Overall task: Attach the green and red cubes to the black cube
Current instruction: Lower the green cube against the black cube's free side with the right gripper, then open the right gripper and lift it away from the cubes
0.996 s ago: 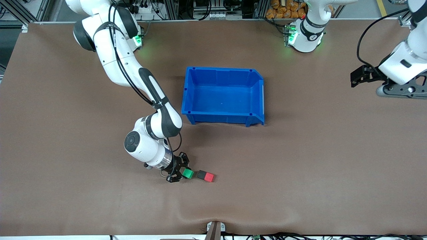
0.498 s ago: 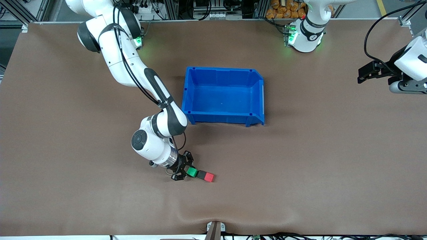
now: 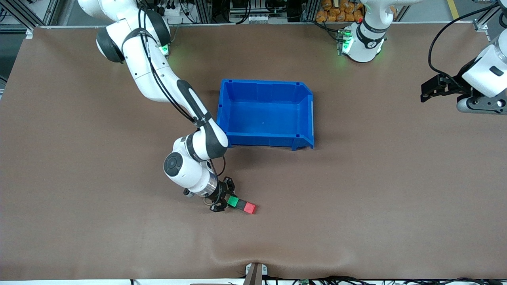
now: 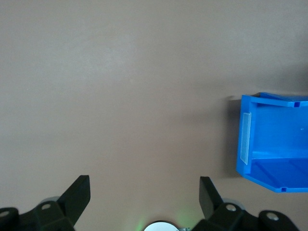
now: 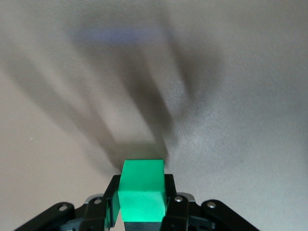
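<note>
Front view: a brown matte table (image 3: 356,190) fills the picture, with two white robot arms based along its upper edge. A bright blue open plastic bin (image 3: 264,114) sits near the middle of the table; nothing is in it. Nearer to the camera than the bin, three small matte cubes lie in a touching row: a bright green cube (image 3: 233,201), a black cube (image 3: 241,204) in the middle, and a bright red cube (image 3: 249,208) toward the left arm's end of the table. The right gripper (image 3: 226,200) is low at the table with its black fingers pressed against two sides of the green cube, pinching it. The left gripper (image 3: 425,91) waits in the air over the left arm's end of the table; its fingers look spread, though they are small here.

Left wrist view: the left gripper (image 4: 144,195) shows its two black fingers spread wide with brown table and part of a white robot base between them. One end of the blue bin (image 4: 269,139) appears, bearing a pale rectangular label strip; no writing on it can be read. The cubes do not show here.

Right wrist view: the green cube (image 5: 142,190) fills the space between the right gripper's (image 5: 142,204) fingers, clamped on both sides. An edge of the black cube shows below it; the red cube and the bin are hidden here.
</note>
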Controlling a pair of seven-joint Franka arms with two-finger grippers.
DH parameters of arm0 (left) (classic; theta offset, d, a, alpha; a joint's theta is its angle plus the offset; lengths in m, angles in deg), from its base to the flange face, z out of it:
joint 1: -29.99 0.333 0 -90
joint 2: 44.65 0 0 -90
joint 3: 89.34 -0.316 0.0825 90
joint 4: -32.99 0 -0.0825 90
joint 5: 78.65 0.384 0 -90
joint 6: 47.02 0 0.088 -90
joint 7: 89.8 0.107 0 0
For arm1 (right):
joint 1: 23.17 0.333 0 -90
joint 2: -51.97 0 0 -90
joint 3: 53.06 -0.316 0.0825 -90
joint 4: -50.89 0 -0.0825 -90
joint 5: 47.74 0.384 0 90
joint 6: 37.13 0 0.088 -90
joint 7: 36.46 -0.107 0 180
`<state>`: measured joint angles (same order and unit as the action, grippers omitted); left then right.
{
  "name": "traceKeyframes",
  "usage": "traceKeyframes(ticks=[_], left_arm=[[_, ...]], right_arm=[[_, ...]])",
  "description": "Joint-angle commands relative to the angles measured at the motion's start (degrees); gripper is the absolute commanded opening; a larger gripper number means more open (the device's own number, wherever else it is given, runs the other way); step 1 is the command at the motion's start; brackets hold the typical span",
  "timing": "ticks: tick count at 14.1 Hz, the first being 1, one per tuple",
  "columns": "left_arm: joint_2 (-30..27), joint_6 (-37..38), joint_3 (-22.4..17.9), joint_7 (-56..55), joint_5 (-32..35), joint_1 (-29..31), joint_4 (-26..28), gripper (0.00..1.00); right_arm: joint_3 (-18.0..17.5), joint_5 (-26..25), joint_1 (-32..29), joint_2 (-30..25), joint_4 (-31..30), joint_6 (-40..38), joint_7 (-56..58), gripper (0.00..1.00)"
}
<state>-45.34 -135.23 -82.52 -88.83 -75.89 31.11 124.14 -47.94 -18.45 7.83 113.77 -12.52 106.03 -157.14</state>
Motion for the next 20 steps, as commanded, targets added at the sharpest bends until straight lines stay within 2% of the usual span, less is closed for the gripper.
traceKeyframes(ticks=[1, 3, 4, 8, 11, 14, 20], left_arm=[[0.1, -0.3, 0.1, 4.5, -0.3, 0.8, -0.5, 1.00], [-0.1, 0.0, 0.3, 5.0, -0.3, 1.1, 0.0, 1.00], [-0.1, 0.1, 0.4, 5.1, -0.3, 1.1, 0.0, 1.00], [-0.2, 0.1, 0.5, 5.1, -0.4, 1.1, 0.0, 1.00], [-0.2, -0.4, 0.4, 4.8, -0.4, 1.2, -0.1, 1.00], [-0.2, -0.6, 0.4, 4.0, -0.4, 1.2, -0.2, 1.00], [-0.2, -1.1, 0.4, 4.1, -0.9, 1.2, -0.1, 1.00]], right_arm=[[0.2, -4.9, 0.5, 1.2, 2.2, -0.7, -0.6, 0.00], [0.2, -5.0, 1.0, 1.1, 2.2, -0.8, 2.7, 0.01], [0.2, -5.0, 1.3, 1.0, 2.2, -0.8, 4.2, 0.07], [0.0, -4.1, 0.6, 0.6, 2.1, -0.9, 3.9, 1.00], [0.0, -3.2, 0.0, -0.8, 2.0, -0.9, 3.9, 1.00], [0.3, -3.5, -0.9, -2.3, 2.2, -4.6, 4.3, 1.00], [0.4, -3.3, -2.7, -4.7, 2.0, -5.1, 4.4, 1.00]])
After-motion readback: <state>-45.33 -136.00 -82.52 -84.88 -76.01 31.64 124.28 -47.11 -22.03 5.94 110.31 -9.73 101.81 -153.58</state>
